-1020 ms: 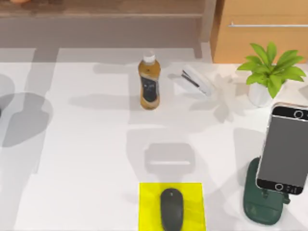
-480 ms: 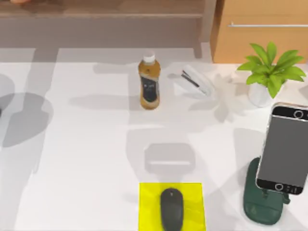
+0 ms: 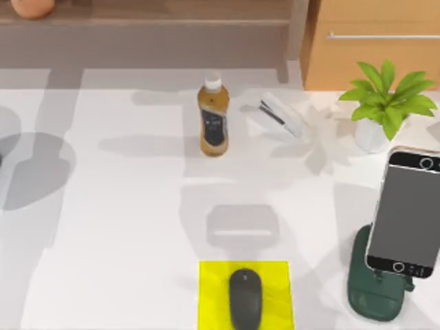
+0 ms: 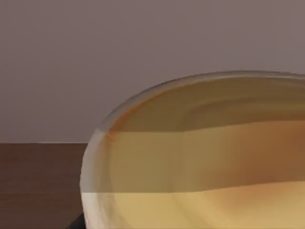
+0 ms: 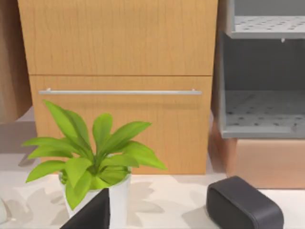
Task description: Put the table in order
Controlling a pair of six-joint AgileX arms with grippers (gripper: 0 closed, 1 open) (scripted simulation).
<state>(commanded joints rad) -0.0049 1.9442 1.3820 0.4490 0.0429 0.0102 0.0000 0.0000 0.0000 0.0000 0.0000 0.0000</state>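
Note:
The white table (image 3: 137, 206) carries a brown tea bottle (image 3: 213, 117) at the back middle, with a white stapler (image 3: 282, 115) beside it. A black mouse (image 3: 245, 299) lies on a yellow pad (image 3: 213, 289) at the front edge. At the right a phone (image 3: 407, 213) leans on a dark green stand (image 3: 371, 295). An orange-tan bowl (image 3: 31, 6) sits at the far left of the brown shelf (image 3: 151, 20). The left wrist view has this bowl (image 4: 200, 157) very close, over a brown board (image 4: 38, 181).
A potted plant (image 3: 385, 103) stands at the back right, in front of the light wooden cabinet (image 3: 375, 48). In the right wrist view the plant (image 5: 93, 157) is near, with a black speaker (image 5: 243, 205) and a grey rack (image 5: 262, 109) beside the cabinet (image 5: 119, 47).
The orange-tan bowl at the top left of the shelf has come further into the top view. Everything on the table has stayed put.

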